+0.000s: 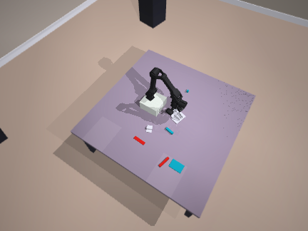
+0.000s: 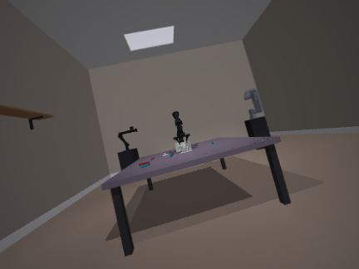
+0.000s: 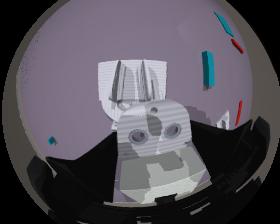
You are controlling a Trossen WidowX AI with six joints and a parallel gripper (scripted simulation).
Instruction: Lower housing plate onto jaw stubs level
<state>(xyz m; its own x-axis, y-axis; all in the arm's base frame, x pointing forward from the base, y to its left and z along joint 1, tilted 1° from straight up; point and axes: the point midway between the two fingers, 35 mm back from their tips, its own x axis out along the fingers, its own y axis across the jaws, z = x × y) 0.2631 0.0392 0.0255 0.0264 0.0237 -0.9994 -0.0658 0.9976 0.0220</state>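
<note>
Clamped on the plate [image 3: 154,112], the gripper [image 1: 175,110] [image 2: 182,141] [image 3: 153,130] has one black finger at either side of it. The plate, pale with two large ringed holes and one smaller hole, overlaps the near edge of the jaw base [image 1: 177,116] [image 3: 105,75] in the wrist view; whether they touch, I cannot tell. Both jaws [image 3: 145,80] stand side by side on the jaw base, largely uncovered, so the plate is not seated over them.

As the top view has it, the white block [image 1: 153,107] is left of the jaw base and a little above it, with the arm [image 1: 165,80] [image 2: 179,124] rising over it. Just below and left of the jaw base lies the cyan bar [image 1: 169,130] [image 3: 208,69], with small white pieces [image 1: 149,128] [image 3: 224,120] farther left. Beyond these, farther below the jaw base, are two red bars [image 1: 139,140] and the cyan slab [image 1: 176,166] [image 3: 223,24]. Above the jaw base, well apart, sits the cyan cube [image 1: 187,90] [image 3: 52,141].
</note>
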